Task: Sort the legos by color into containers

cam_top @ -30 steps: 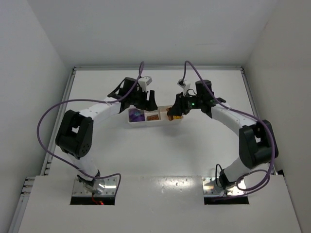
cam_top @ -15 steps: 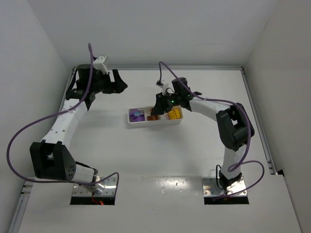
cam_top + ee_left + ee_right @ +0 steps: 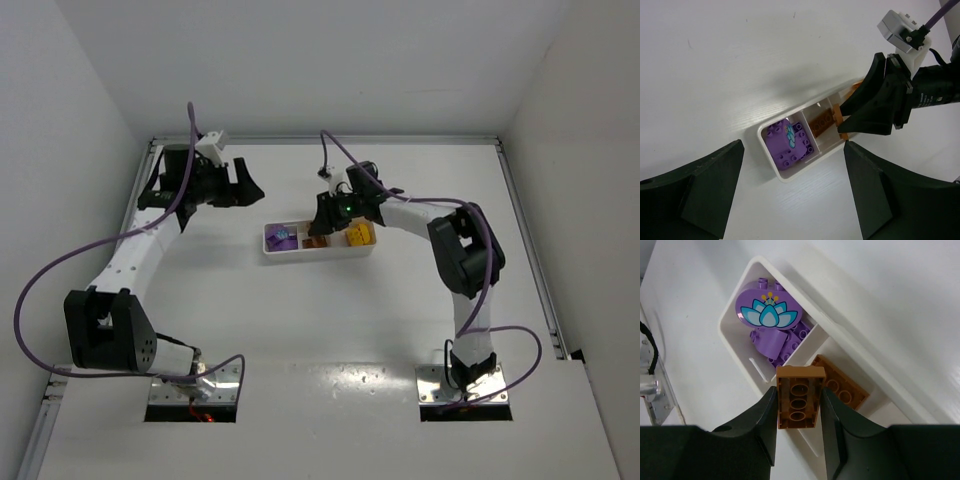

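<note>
The long white tray lies mid-table with three containers. Purple legos fill its left compartment, a brown brick lies in the middle one and yellow-orange legos sit in the right one. My right gripper hangs over the middle compartment, shut on a brown brick whose hollow underside faces the camera. Below it lie the other brown brick and the purple legos. My left gripper is open and holds nothing, up and to the left of the tray.
White walls close in the table on the left, back and right. A metal rail runs along the left edge and another along the right. Purple cables loop off both arms. Bare tabletop lies between the tray and the arm bases.
My left gripper has left the tray, swung to the far left and opened. My right gripper has moved left from the tray's right end to over the middle compartment, still holding the brown brick.
</note>
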`<state>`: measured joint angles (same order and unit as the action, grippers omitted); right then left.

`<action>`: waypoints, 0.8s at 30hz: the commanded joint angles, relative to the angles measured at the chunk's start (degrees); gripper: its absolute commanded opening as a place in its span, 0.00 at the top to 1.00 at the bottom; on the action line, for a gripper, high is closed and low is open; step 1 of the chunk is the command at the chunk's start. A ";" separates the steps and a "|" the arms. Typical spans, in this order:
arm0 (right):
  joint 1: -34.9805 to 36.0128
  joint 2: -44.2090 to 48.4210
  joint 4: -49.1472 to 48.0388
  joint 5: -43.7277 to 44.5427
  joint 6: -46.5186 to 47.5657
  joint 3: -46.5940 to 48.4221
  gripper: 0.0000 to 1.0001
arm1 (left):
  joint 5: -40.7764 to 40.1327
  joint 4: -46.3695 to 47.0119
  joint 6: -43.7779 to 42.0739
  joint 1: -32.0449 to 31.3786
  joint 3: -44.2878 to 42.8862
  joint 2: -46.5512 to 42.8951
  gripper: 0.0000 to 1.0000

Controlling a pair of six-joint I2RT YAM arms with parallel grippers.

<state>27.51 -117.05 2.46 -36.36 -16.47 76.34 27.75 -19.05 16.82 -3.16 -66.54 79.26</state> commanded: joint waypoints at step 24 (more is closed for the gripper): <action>-8.69 32.49 20.20 9.20 18.39 -8.90 0.20 | 3.72 -2.13 -12.14 4.38 7.22 -3.41 0.07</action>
<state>21.02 -87.44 13.85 -29.26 -5.43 71.02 31.59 -20.51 9.91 -0.54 -60.31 78.15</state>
